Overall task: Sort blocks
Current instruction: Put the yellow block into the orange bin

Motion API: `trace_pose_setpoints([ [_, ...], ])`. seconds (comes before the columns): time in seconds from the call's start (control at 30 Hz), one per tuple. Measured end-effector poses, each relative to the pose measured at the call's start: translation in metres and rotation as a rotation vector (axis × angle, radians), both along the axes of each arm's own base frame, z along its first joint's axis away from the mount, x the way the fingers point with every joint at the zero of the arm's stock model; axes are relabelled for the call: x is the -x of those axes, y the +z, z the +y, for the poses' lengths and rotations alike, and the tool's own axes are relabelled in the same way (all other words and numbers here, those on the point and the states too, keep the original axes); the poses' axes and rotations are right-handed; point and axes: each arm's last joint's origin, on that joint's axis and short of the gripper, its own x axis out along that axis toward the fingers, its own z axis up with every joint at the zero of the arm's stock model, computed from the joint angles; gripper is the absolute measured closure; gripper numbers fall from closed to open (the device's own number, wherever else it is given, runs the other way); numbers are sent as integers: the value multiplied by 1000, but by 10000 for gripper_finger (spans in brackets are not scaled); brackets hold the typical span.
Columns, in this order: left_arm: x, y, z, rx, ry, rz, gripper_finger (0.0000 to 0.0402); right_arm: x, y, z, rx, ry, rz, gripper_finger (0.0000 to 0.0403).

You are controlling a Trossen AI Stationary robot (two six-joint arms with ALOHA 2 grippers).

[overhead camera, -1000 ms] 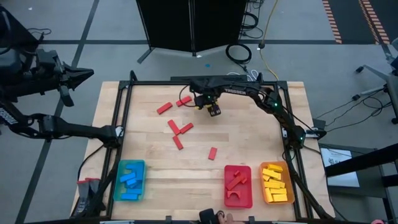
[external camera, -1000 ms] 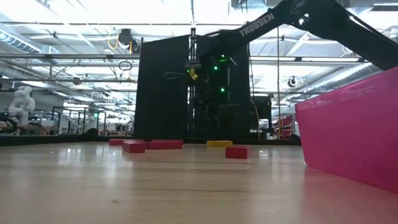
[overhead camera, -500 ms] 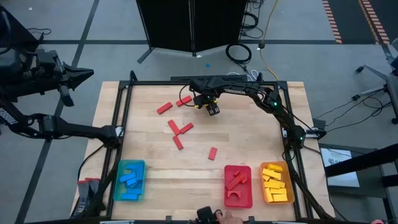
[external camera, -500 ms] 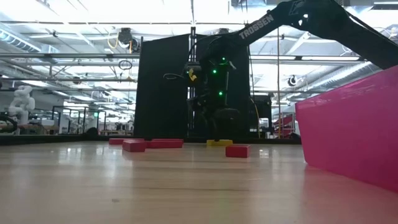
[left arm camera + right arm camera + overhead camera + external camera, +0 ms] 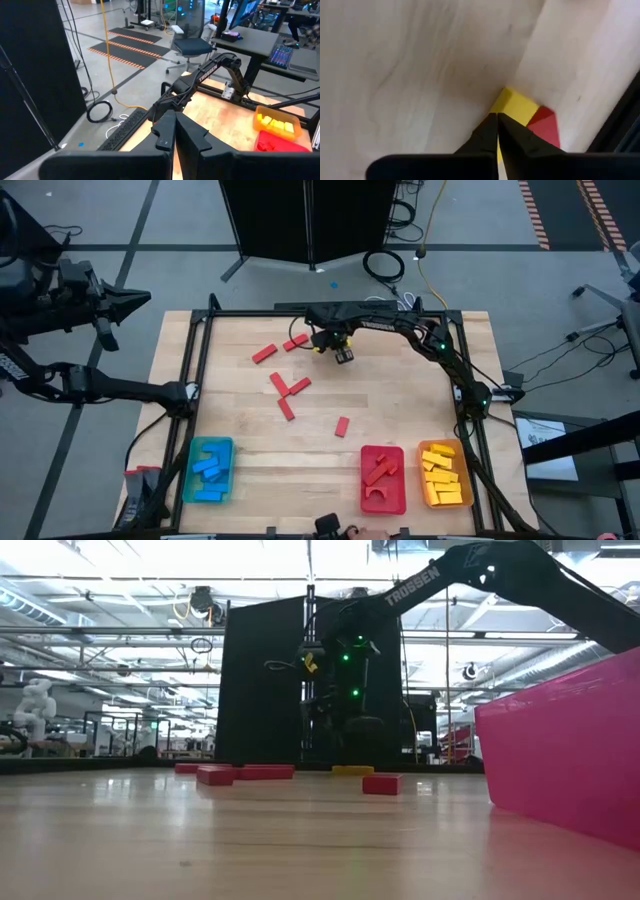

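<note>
R claw, fingers pinched together w/ no block between, sits above the yellow block near worktop's far edge: reopen, straddle, regrip.

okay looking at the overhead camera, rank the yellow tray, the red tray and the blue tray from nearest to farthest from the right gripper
1. Red tray, near edge, right of centre; nearest the right gripper.
2. Yellow tray, near right corner; slightly farther.
3. Blue tray, near left corner; about level with the yellow, too close to rank firmly.
</note>
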Motion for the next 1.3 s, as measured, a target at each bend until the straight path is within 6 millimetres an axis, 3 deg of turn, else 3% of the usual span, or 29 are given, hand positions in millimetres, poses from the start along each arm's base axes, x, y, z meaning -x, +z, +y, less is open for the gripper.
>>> trace_pose_setpoints([
  [0.1,0,0,0,4,1,-2,385,-5,0,14,-2,9,14,401],
  [0.23,0,0,0,4,1,-2,385,-13,14,28,30,-155,-81,391],
  [0.3,0,0,0,4,1,-2,385,-9,25,24,-23,-243,-111,379],
  [0.4,0,0,0,8,-14,-4,385,-2,27,17,-152,-380,-125,352],
  [0.63,0,0,-1,12,-51,-6,385,19,9,-8,-261,-579,-91,244],
  [0.83,-1,0,-1,10,-53,-5,385,25,11,-22,-224,-600,-110,138],
  [0.97,-1,0,-1,-7,-58,4,385,34,10,-30,-218,-622,-72,93],
  [1.13,-1,0,-1,-9,-59,5,385,39,-10,-27,-201,-605,-19,77],
  [1.3,-1,0,-1,-9,-58,5,385,37,-11,-27,-130,-595,-26,88],
])
